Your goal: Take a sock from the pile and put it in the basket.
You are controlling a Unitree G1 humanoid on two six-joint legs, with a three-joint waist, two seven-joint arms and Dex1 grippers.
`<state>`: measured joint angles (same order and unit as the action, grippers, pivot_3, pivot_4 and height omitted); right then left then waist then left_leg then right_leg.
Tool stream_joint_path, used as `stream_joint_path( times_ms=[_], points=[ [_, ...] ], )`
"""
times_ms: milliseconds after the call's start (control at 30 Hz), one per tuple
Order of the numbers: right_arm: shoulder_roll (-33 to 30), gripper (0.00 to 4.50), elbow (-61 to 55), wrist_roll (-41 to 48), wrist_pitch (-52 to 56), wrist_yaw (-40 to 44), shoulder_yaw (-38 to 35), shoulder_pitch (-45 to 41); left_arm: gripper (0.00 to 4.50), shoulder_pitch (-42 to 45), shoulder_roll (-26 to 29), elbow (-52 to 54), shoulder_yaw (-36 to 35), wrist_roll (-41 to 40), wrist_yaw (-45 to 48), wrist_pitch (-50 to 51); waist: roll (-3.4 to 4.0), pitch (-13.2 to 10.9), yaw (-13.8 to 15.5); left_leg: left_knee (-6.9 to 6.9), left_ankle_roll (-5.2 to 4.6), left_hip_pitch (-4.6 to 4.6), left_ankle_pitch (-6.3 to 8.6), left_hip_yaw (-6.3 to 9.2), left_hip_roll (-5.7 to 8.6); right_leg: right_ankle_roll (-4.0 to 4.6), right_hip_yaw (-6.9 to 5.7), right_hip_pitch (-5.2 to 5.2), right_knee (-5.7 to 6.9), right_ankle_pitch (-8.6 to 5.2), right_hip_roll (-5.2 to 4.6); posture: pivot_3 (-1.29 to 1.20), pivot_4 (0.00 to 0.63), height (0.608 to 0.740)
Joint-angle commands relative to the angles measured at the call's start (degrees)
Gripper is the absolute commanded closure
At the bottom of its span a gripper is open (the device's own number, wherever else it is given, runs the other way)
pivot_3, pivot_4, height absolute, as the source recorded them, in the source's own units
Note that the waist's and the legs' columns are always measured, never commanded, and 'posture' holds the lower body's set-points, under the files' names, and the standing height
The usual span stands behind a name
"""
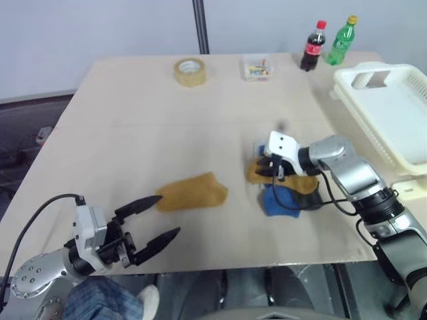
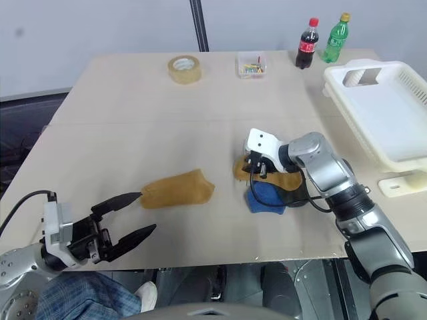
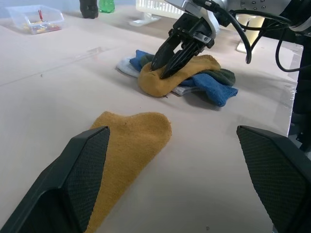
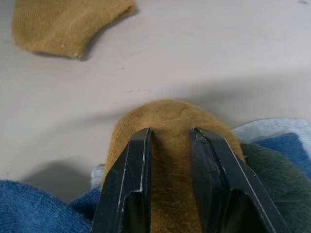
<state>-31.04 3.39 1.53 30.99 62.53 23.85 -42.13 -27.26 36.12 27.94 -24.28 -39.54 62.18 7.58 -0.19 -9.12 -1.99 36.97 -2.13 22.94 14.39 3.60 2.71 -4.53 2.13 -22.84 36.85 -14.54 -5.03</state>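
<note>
Two pincers at work. Far left, the left pincer (image 1: 157,217) hangs at the tabletop's (image 1: 133,133) near edge, spread wide, nothing between its fingers. Just beyond it lies a lone mustard sock (image 1: 192,192), flat, well apart from the heap.

Middle-right: the pile (image 1: 287,190), a low soft heap: a mustard sock on top, blue knit under and beside it, dark olive toward the right. The right pincer (image 4: 170,138) is angled down onto the mustard top sock, fingers narrowly parted and pressing into its ribbed fabric; whether the cloth is actually pinched, cannot tell.

Handling, as a judgement: socks are light, limp, slightly grippy knit; they will drape and may drag a neighbour along. Best pinched at a raised fold or the rounded toe end.

Far right: the basket (image 1: 407,143), white rigid plastic, slotted walls, handle cut-out, holding nothing visible, standing well apart from the pile.
</note>
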Motion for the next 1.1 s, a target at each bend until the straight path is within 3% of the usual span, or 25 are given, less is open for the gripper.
stream_joint_path(
  times_ms=[33, 100, 200, 233, 667, 800, 1100],
  points=[
    [-0.3, 3.24, -0.3, -0.6, -0.9, 0.2, 0.2, 0.3, 0.00, -0.3, 0.2, 0.9, -0.9, -0.3, 0.1, -0.6, 0.00, 0.0, 0.0, 0.00, 0.00, 0.00, 0.00, 0.00, 0.00, 0.00, 0.00, 0.00, 0.00, 0.00, 0.00, 0.00, 0.150, 0.738],
    [-0.1, 3.24, -0.2, -1.0, -1.1, -0.1, 0.2, 0.3, 0.00, -0.3, 0.3, 1.0, -0.9, -0.4, 0.1, -0.4, 0.00, 0.0, 0.0, 0.00, 0.00, 0.00, 0.00, 0.00, 0.00, 0.00, 0.00, 0.00, 0.00, 0.00, 0.00, 0.00, 0.150, 0.738],
    [0.2, 4.44, -0.4, -0.9, -1.1, -0.3, -0.2, 0.1, 0.00, -0.3, 0.3, 1.0, -1.0, -0.5, 0.1, -0.4, 0.00, 0.0, 0.0, 0.00, 0.00, 0.00, 0.00, 0.00, 0.00, 0.00, 0.00, 0.00, 0.00, 0.00, 0.00, 0.00, 0.150, 0.738],
    [0.3, 4.48, -0.5, -0.8, -1.0, -0.3, -0.4, 0.1, 0.00, -0.3, 0.3, 1.0, -1.0, -0.5, 0.1, -0.4, 0.00, 0.0, 0.0, 0.00, 0.00, 0.00, 0.00, 0.00, 0.00, 0.00, 0.00, 0.00, 0.00, 0.00, 0.00, 0.00, 0.150, 0.738],
    [4.3, 4.48, 0.3, 0.1, -1.9, -1.1, -0.8, -3.3, 0.00, -0.4, -0.1, 0.8, -1.4, -0.4, -0.4, -0.9, 0.00, 0.0, -0.2, 0.00, 0.00, -0.01, 0.00, 0.00, -0.01, 0.00, 0.00, 0.00, 0.00, 0.00, 0.01, 0.00, 0.150, 0.738],
    [9.7, 4.48, 7.9, -1.7, -6.9, -1.4, 1.1, -8.4, 0.00, 0.1, 0.0, 0.2, -1.6, -0.1, -0.4, -1.2, 0.01, 0.0, -0.4, 0.00, 0.01, -0.05, 0.00, -0.01, -0.02, 0.00, 0.02, 0.00, 0.04, 0.01, 0.05, 0.00, 0.150, 0.738],
    [30.0, 4.48, 35.4, -5.7, -21.9, -4.9, 4.0, -23.4, 0.00, -1.6, -0.4, -0.5, -5.0, 0.0, -0.9, -2.2, 0.02, 0.0, -0.5, -0.11, 0.26, 0.00, -0.15, -0.03, 0.01, 0.01, 0.03, -0.15, 0.07, 0.00, 0.26, 0.00, 0.150, 0.738]
  ],
)
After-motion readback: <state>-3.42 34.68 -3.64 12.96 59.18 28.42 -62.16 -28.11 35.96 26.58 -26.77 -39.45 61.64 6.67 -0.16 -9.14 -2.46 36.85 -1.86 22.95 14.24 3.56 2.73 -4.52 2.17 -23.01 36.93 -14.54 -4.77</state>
